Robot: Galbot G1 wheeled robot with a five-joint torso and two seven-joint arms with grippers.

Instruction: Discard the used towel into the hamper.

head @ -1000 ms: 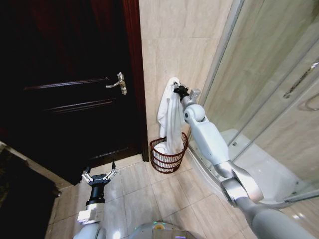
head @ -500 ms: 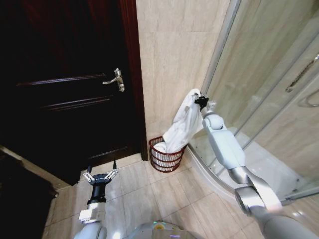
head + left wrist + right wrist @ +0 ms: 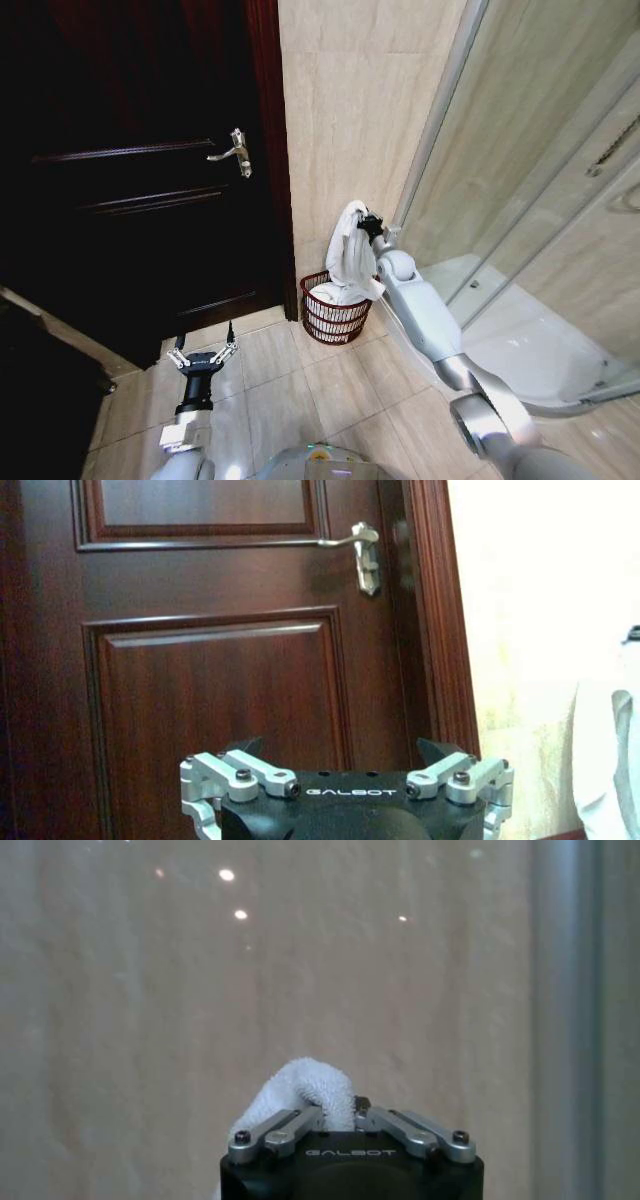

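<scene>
Tiled bathroom corner, right gripper (image 3: 366, 223) fingers clamped on towel (image 3: 350, 262) half-hiding hamper (image 3: 334, 318), left gripper (image 3: 201, 351) fingers apart.

White towel (image 3: 349, 255) draped into reddish wire hamper (image 3: 334, 318), apparently half inside.

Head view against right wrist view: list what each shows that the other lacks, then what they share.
Head view alone: the small round reddish-brown wire hamper on the tiled floor, the dark wooden door, and the left hand open, low before the door. Right wrist view alone: the fingers pinching the cloth close up. Both: the right hand shut on the white terry towel by the beige wall.
</scene>
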